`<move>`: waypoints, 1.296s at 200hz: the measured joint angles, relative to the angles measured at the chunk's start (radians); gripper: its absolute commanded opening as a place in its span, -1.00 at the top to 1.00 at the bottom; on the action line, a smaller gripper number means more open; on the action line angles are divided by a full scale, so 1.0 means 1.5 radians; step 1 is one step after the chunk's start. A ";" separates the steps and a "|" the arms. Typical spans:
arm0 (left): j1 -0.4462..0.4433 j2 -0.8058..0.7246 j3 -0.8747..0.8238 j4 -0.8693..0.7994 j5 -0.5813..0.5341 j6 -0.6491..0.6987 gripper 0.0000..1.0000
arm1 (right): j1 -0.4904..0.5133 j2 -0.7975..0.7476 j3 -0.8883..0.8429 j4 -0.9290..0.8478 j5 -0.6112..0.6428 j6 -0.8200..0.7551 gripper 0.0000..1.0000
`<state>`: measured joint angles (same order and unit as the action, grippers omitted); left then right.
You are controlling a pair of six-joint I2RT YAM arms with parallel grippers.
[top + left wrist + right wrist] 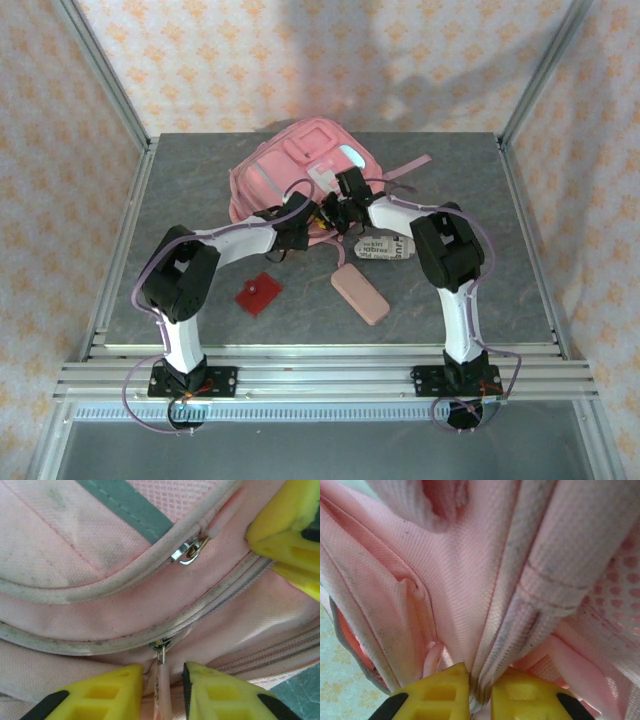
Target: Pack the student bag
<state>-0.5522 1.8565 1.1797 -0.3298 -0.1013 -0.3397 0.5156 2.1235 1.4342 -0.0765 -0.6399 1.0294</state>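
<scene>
Shows the student bag [290,160], large and pink, lying toward 12 o'clock on the grey table [180,200]. Looks soft and light, so likely to sag and slide rather than hold its shape. Judged best taken by a zip pull or a corded seam, with the cloth braced against the tug.

Finds the left gripper [162,692] at 6 o'clock in its own view, with yellow fingers [115,692] narrowly parted either side of a pink zip pull [162,677]. Not clamped on it.

Finds the right gripper [480,692] at 6 o'clock in its own view, pressed together on a gathered fold of the bag's zip seam.

From above, places both grippers close together at the bag's 6 o'clock edge.
</scene>
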 measured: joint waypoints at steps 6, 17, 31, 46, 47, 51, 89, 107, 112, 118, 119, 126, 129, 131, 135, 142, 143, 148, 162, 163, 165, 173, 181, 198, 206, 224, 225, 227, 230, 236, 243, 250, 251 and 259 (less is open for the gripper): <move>0.000 0.003 0.003 0.000 -0.004 0.000 0.39 | 0.000 0.000 -0.001 0.002 0.000 0.000 0.73; 0.000 0.008 0.008 0.000 -0.008 0.001 0.50 | 0.000 0.000 -0.001 0.003 0.000 0.002 0.76; 0.000 0.014 0.012 0.002 -0.013 0.001 0.92 | 0.000 0.000 -0.004 0.007 0.000 0.004 0.79; -0.002 0.019 0.016 0.004 -0.019 -0.002 1.00 | 0.000 0.000 -0.006 0.010 0.000 0.005 0.86; -0.002 0.019 0.016 0.004 -0.020 0.000 1.00 | 0.000 0.000 -0.006 0.010 0.000 0.005 0.87; -0.002 0.020 0.016 0.004 -0.022 -0.001 1.00 | 0.000 0.000 -0.006 0.010 0.000 0.007 0.89; -0.003 0.019 0.015 0.004 -0.029 0.001 1.00 | 0.000 0.000 -0.009 0.015 0.001 0.011 1.00; -0.001 0.009 0.001 0.012 -0.031 0.001 1.00 | 0.000 0.000 -0.011 0.018 0.002 0.010 1.00; 0.001 0.003 -0.008 0.016 -0.031 0.001 1.00 | 0.000 0.000 -0.012 0.021 0.002 0.010 1.00; 0.005 -0.008 -0.019 0.020 -0.031 0.001 1.00 | 0.000 0.000 -0.014 0.025 0.001 0.010 1.00; 0.006 -0.010 -0.021 0.021 -0.031 0.000 1.00 | 0.000 0.000 -0.014 0.025 0.000 0.010 1.00; 0.013 -0.025 -0.035 0.024 -0.030 0.000 1.00 | 0.000 0.000 -0.017 0.030 -0.002 0.010 1.00; 0.017 -0.033 -0.042 0.025 -0.031 0.000 1.00 | 0.000 0.000 -0.018 0.032 -0.003 0.010 1.00; 0.019 -0.036 -0.046 0.025 -0.031 0.000 1.00 | 0.000 0.000 -0.019 0.033 -0.003 0.010 1.00; 0.028 -0.050 -0.059 0.028 -0.030 -0.001 1.00 | -0.001 0.000 -0.020 0.035 -0.003 0.010 1.00; 0.042 -0.069 -0.076 0.032 -0.028 -0.002 1.00 | -0.001 0.000 -0.023 0.040 -0.006 0.010 1.00; 0.044 -0.071 -0.078 0.033 -0.028 -0.002 1.00 | -0.001 0.000 -0.023 0.041 -0.007 0.010 1.00; 0.056 -0.085 -0.091 0.038 -0.025 -0.002 1.00 | -0.001 0.000 -0.024 0.044 -0.010 0.010 1.00; 0.088 -0.120 -0.118 0.051 -0.022 -0.005 1.00 | 0.000 0.000 -0.026 0.051 -0.019 0.010 1.00; 0.091 -0.122 -0.120 0.052 -0.022 -0.005 1.00 | 0.000 0.000 -0.026 0.051 -0.021 0.010 1.00; 0.094 -0.125 -0.122 0.052 -0.022 -0.005 1.00 | 0.000 0.000 -0.026 0.051 -0.022 0.010 1.00; 0.109 -0.138 -0.130 0.056 -0.020 -0.007 1.00 | 0.001 0.000 -0.026 0.051 -0.026 0.010 1.00; 0.117 -0.147 -0.135 0.057 -0.017 -0.007 1.00 | 0.001 0.000 -0.027 0.052 -0.031 0.009 1.00; 0.121 -0.153 -0.139 0.055 -0.006 -0.007 1.00 | 0.001 0.000 -0.027 0.052 -0.033 0.009 1.00; 0.119 -0.153 -0.142 0.055 -0.003 -0.008 1.00 | 0.000 0.000 -0.026 0.051 -0.032 0.006 1.00; 0.106 -0.155 -0.148 0.054 -0.003 -0.011 1.00 | 0.000 0.000 -0.020 0.036 -0.029 -0.004 1.00; 0.105 -0.156 -0.149 0.053 -0.003 -0.011 1.00 | -0.001 0.000 -0.019 0.035 -0.029 -0.005 1.00; 0.101 -0.157 -0.149 0.053 -0.003 -0.012 1.00 | -0.001 0.000 -0.017 0.031 -0.028 -0.008 1.00; 0.098 -0.158 -0.150 0.053 -0.003 -0.012 1.00 | -0.001 0.001 -0.014 0.025 -0.027 -0.009 1.00; 0.089 -0.163 -0.153 0.052 -0.004 -0.012 1.00 | -0.004 0.003 -0.005 0.012 -0.025 -0.014 1.00; 0.077 -0.168 -0.155 0.051 -0.005 -0.014 1.00 | -0.007 0.008 0.010 -0.007 -0.025 -0.022 1.00; 0.061 -0.172 -0.155 0.049 -0.007 -0.017 1.00 | -0.012 0.017 0.031 -0.029 -0.024 -0.031 1.00; 0.060 -0.173 -0.155 0.049 -0.007 -0.017 1.00 | -0.013 0.018 0.033 -0.031 -0.024 -0.032 1.00; 0.042 -0.175 -0.155 0.051 -0.008 -0.019 1.00 | -0.020 0.031 0.063 -0.057 -0.022 -0.043 1.00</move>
<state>-0.4896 1.5936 0.9474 -0.2531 -0.1127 -0.3687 0.4854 2.1704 1.5288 -0.1627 -0.6735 0.9642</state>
